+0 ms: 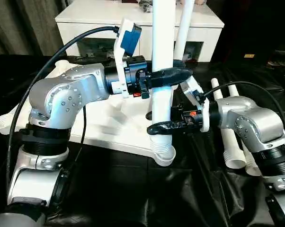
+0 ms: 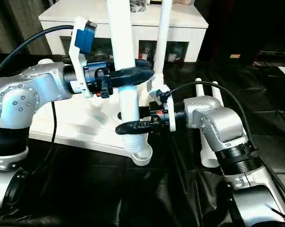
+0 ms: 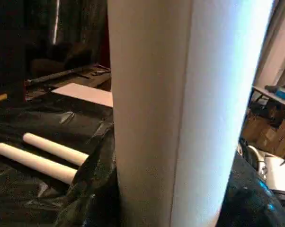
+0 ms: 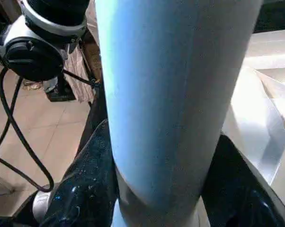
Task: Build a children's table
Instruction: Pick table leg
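**So both grippers are on the same leg**

Basically the upright leg (image 1: 162, 47) is held in the air above the near corner socket (image 1: 164, 153) of the upside-down tabletop (image 1: 109, 120), and both arms are on it at once. The left gripper (image 1: 173, 78) is clamped around the tube higher up, black fingers wrapping it from the robot's left side. The right gripper (image 1: 166, 126) grips the same tube lower down, just above the socket, coming in from the right. In each wrist view the white tube fills the middle with a dark finger on either side, so the leg sits squarely between the fingers of each gripper.

A second leg (image 1: 184, 33) already stands upright in a socket farther back, tilted a bit away from the first. Two spare legs (image 1: 232, 127) lie side by side on the black sheet (image 1: 133, 189) next to the right arm, well apart from the tabletop's near corner. Behind everything is a white cabinet (image 1: 95, 21) with dark glass doors.
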`<state>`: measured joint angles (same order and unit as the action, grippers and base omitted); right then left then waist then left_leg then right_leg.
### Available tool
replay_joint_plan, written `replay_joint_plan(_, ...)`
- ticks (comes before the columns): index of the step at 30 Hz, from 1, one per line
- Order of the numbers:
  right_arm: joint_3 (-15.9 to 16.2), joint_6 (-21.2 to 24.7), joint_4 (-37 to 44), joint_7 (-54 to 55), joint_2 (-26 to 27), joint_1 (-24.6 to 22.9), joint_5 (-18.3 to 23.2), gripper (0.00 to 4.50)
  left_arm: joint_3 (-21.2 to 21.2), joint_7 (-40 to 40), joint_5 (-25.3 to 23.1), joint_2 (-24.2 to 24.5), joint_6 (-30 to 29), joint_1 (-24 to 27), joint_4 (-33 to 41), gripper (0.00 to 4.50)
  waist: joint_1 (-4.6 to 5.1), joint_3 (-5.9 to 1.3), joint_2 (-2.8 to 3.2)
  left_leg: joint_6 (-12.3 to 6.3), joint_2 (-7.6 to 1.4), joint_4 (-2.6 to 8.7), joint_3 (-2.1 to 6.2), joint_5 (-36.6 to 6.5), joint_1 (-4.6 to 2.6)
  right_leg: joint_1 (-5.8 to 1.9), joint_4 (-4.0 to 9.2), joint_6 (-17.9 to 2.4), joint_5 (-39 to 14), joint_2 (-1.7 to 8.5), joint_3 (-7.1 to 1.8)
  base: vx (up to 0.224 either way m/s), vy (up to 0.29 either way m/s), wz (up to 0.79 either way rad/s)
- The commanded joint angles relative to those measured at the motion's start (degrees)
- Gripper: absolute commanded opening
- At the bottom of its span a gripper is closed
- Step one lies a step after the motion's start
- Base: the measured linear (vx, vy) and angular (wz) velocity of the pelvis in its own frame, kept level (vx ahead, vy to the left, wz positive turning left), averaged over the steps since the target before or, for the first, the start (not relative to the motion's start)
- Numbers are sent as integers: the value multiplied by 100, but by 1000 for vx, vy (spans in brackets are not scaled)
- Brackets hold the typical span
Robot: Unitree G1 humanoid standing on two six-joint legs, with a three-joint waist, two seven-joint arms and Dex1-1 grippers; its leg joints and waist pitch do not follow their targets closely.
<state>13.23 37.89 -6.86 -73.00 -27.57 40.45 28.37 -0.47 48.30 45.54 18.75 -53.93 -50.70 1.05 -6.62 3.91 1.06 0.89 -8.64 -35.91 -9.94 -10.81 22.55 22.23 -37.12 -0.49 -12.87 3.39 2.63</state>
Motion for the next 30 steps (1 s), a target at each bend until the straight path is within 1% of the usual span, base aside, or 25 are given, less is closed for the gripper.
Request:
replay_joint_plan(1, -75, -2, -19, 120, 3, 45, -77, 186, 53, 80, 281, -54, -148, -154, 73, 255, -17, -493, -60, -300, -418, 337, 147, -187, -129, -295, 313, -1772, 403, 529, -264, 0, 0, 0)
replay_joint_plan(3, -109, 14, 32, 180, 24, -10, -51, 186, 111, 126, 349, -56, -150, -147, 52, 285, -12, -493, -34, -295, -421, 340, 156, -221, -130, -290, 316, -1760, 384, 522, -261, 0, 0, 0)
replay_joint_plan(5, -134, 22, 79, 239, 38, -50, -40, 186, 137, 162, 401, -50, -170, -147, 56, 303, -16, -495, -41, -281, -423, 343, 157, -227, -136, -294, 312, -1755, 397, 526, -264, 0, 0, 0)
replay_joint_plan(6, -166, 27, 104, 286, 53, -82, -23, 186, 148, 176, 423, -50, -188, -143, 64, 316, -17, -496, 3, -269, -421, 339, 163, -229, -133, -292, 308, -1754, 398, 528, -263, 0, 0, 0)
replay_joint_plan(7, -203, 38, 131, 336, 69, -113, -2, 186, 165, 182, 450, -58, -206, -142, 69, 316, -13, -493, 3, -257, -424, 343, 159, -244, -137, -287, 322, -1739, 393, 523, -265, 0, 0, 0)
replay_joint_plan(8, -260, 59, 166, 404, 91, -145, 31, 186, 207, 168, 494, -87, -226, -147, 54, 339, -10, -495, -15, -241, -424, 347, 159, -265, -139, -294, 314, -1740, 417, 520, -266, 0, 0, 0)
replay_joint_plan(9, -344, 91, 216, 494, 119, -187, 84, 186, 268, 188, 543, -120, -220, -149, 21, 344, -17, -497, 1, -235, -422, 347, 162, -271, -138, -297, 316, -1751, 438, 527, -265, 0, 0, 0)
replay_joint_plan(11, -407, 105, 246, 561, 136, -214, 114, 186, 324, 189, 565, -141, -209, -152, -26, 347, -11, -502, -15, -233, -413, 346, 159, -279, -135, -304, 319, -1767, 466, 521, -261, 0, 0, 0)
replay_joint_plan(12, -568, 126, 261, 697, 158, -249, 175, 186, 447, 156, 548, -168, -111, -159, -173, 368, -9, -496, 15, -213, -411, 348, 159, -326, -137, -297, 331, -1750, 409, 518, -263, 0, 0, 0)
replay_joint_plan(13, -664, 142, 267, 773, 169, -266, 215, 186, 516, 135, 534, -181, -45, -162, -256, 381, -9, -490, 11, -206, -407, 348, 154, -356, -134, -297, 345, -1739, 376, 519, -268, 0, 0, 0)
replay_joint_plan(15, -864, 208, 309, 907, 191, -302, 326, 186, 641, 164, 489, -173, 167, -143, -437, 387, -13, -493, 23, -140, -416, 361, 170, -432, -149, -303, 354, -1698, 253, 526, -262, 0, 0, 0)
replay_joint_plan(16, -864, 208, 309, 907, 191, -302, 326, 185, 641, 164, 489, -173, 167, -143, -437, 390, -7, -492, 17, -131, -417, 368, 173, -428, -142, -311, 355, -1689, 244, 526, -263, 0, 0, 0)
replay_joint_plan(17, -949, 260, 368, 958, 194, -335, 403, 185, 731, 158, 436, -192, 373, -114, -547, 399, -11, -490, 38, -112, -416, 368, 173, -469, -149, -301, 368, -1674, 219, 518, -259, 0, 0, 0)
replay_joint_plan(18, -1141, 374, 497, 1077, 215, -447, 571, 185, 932, 361, 466, -211, 696, 19, -768, 413, -7, -484, 38, -106, -411, 373, 172, -522, -149, -305, 384, -1663, 178, 523, -264, 0, 0, 0)
replay_joint_plan(19, -1203, 406, 546, 1121, 224, -502, 616, 184, 1023, 385, 475, -240, 812, 81, -867, 421, -15, -486, 60, -90, -411, 370, 171, -544, -152, -306, 374, -1659, 172, 523, -263, 0, 0, 0)
replay_joint_plan(20, -1208, 408, 549, 1124, 225, -506, 618, 184, 1030, 386, 476, -242, 819, 85, -874, 424, -19, -481, 47, -88, -420, 377, 167, -581, -153, -310, 384, -1647, 177, 530, -266, 0, 0, 0)
replay_joint_plan(21, -1253, 394, 583, 1221, 240, -582, 609, 184, 1096, 396, 420, -252, 978, 207, -973, 424, -17, -493, 87, -69, -416, 376, 181, -598, -153, -311, 371, -1646, 169, 531, -257, 0, 0, 0)
replay_joint_plan(22, -1263, 373, 589, 1275, 247, -613, 591, 184, 1105, 408, 370, -244, 1067, 272, -1005, 424, -8, -497, 74, -57, -420, 379, 177, -595, -157, -308, 379, -1636, 181, 530, -256, 0, 0, 0)
replay_joint_plan(24, -1341, 340, 608, 1494, 307, -684, 555, 184, 1071, 371, 92, -173, 1371, 443, -1121, 424, -3, -501, 86, -23, -421, 386, 182, -608, -153, -307, 374, -1608, 196, 528, -257, 0, 0, 0)
replay_joint_plan(25, -1382, 247, 613, 1681, 354, -722, 458, 184, 951, 283, -210, -75, 1582, 536, -1198, 424, 0, -499, 107, -7, -424, 391, 184, -656, -162, -296, 377, -1595, 146, 525, -256, 0, 0, 0)
replay_joint_plan(26, -1370, -149, 464, 2188, 451, -754, 16, 184, 354, 297, -1136, 278, 2393, 795, -1362, 424, 19, -492, 85, 25, -434, 409, 194, -721, -157, -299, 394, -1517, 40, 527, -261, 0, 0, 0)
replay_joint_plan(27, -1343, -400, 350, 2481, 503, -760, -270, 184, -36, 348, -1690, 495, 2909, 948, -1450, 424, 41, -473, 86, 87, -438, 442, 219, -756, -136, -284, 439, -1262, -241, 521, -273, 0, 0, 0)
replay_joint_plan(28, -1340, -669, 179, 2839, 591, -766, -549, 184, -510, 348, -2281, 769, 3366, 1126, -1539, 424, 46, -476, 98, 164, -436, 452, 219, -817, -157, -270, 433, -1177, -372, 528, -272, 0, 0, 0)
replay_joint_plan(29, -1349, -809, 103, 3075, 648, -786, -704, 184, -781, 366, -2661, 923, 3662, 1241, -1612, 424, 63, -481, 124, 306, -446, 463, 215, -923, -192, -247, 445, -1073, -553, 541, -283, 0, 0, 0)
replay_joint_plan(30, -1412, -1014, 63, 3208, 753, -844, -742, 184, -946, 613, -2759, 1016, 3766, 1356, -1660, 424, 88, -473, 169, 426, -433, 476, 205, -1016, -204, -235, 437, -1060, -609, 526, -285, 0, 0, 0)
